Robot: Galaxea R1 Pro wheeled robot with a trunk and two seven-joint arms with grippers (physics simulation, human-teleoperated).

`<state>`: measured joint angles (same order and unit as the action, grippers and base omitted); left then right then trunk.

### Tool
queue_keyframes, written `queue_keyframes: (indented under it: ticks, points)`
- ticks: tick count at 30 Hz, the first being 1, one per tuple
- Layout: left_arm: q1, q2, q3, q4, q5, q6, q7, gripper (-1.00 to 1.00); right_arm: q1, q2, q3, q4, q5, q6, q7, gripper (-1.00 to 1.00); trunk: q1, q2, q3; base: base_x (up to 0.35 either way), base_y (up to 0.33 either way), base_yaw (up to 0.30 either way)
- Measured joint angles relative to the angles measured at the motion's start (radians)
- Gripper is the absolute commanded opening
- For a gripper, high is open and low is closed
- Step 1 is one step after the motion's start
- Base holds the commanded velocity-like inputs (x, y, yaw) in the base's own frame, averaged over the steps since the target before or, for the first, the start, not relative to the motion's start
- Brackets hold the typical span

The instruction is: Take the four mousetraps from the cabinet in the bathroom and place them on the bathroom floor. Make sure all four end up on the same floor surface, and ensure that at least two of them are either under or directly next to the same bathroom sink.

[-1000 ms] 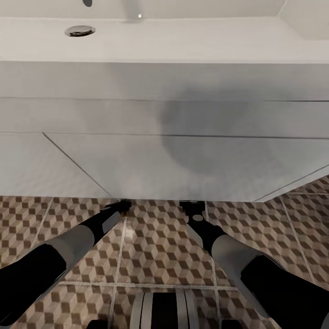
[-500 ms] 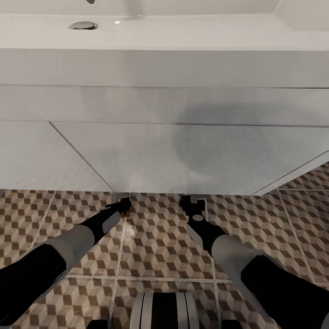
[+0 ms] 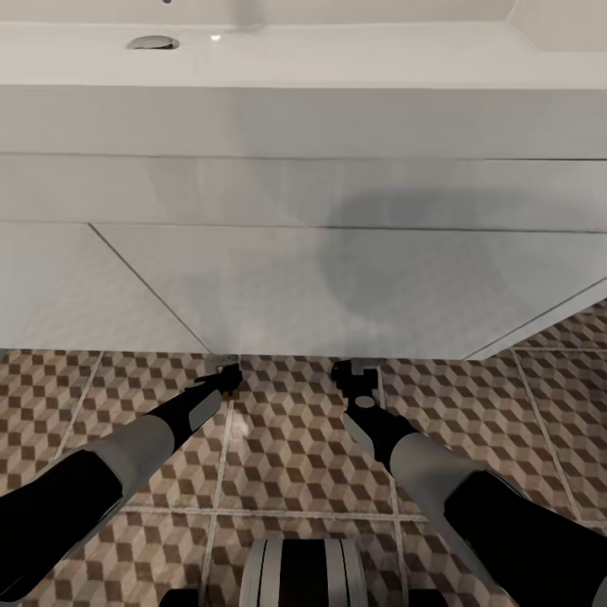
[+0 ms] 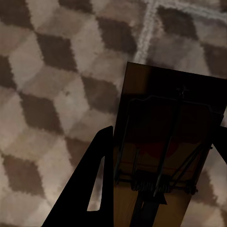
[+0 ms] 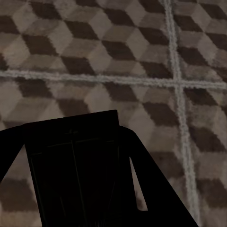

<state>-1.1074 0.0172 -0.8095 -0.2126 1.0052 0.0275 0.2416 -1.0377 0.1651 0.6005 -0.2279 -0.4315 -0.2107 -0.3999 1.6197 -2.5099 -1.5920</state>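
Left claw (image 4: 161,189) grips a mousetrap (image 4: 165,142) between its fingers, just above the tiled floor (image 4: 52,85). Right claw (image 5: 78,189) clamps a second trap (image 5: 71,165) (dark, in shadow) over the same tiles. Both hang low before the white sink (image 3: 303,126), at its foot.
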Motion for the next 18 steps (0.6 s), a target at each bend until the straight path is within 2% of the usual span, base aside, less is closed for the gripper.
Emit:
queue_keyframes:
  ticks: [18]
  points:
    - [0.000,0.000,-0.001,0.000,0.000,0.000,-0.001,-1.00,0.000,0.002,0.000,0.000,0.000,0.000,-0.001,-1.00,0.000,0.000,-0.012,0.000,0.000,0.000]
